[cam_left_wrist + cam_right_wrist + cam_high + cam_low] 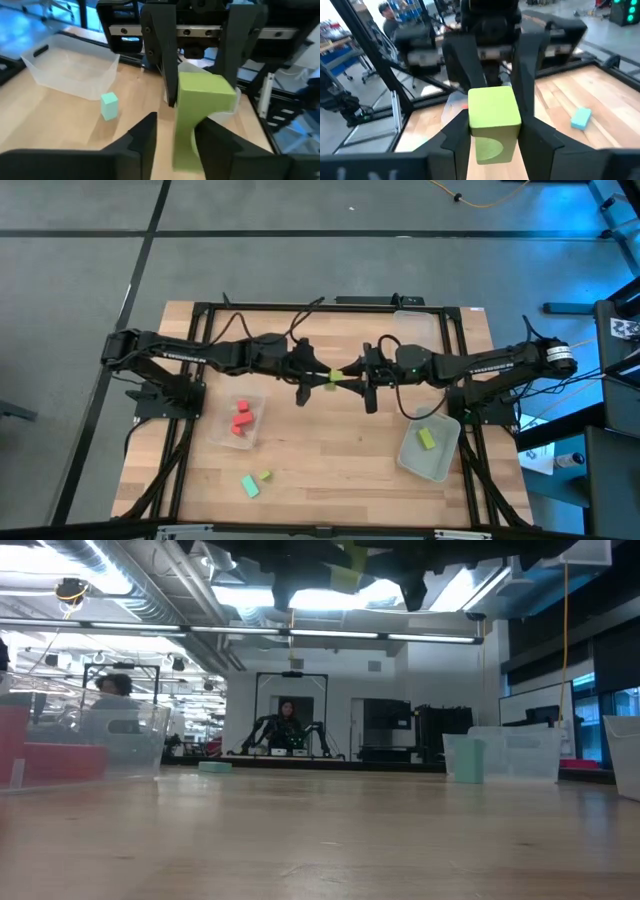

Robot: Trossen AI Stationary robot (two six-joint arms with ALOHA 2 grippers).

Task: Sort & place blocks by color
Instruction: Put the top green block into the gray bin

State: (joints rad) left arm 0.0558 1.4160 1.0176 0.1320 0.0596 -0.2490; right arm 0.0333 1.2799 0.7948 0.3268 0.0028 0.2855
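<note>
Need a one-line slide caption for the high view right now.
Mid-air handover above the table: left tool and right tool meet at a yellow-green block, with red blocks already trayed.

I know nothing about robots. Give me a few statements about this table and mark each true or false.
1. The small red blocks lie in the left clear plastic tray. True.
2. The raised yellow-green block rests on the wooden table. False: it is in mid-air, clamped by the right tool.
3. The right clear plastic tray is empty. False: it holds a second yellow-green block.
4. A mint block lies loose on the table. True.
</note>
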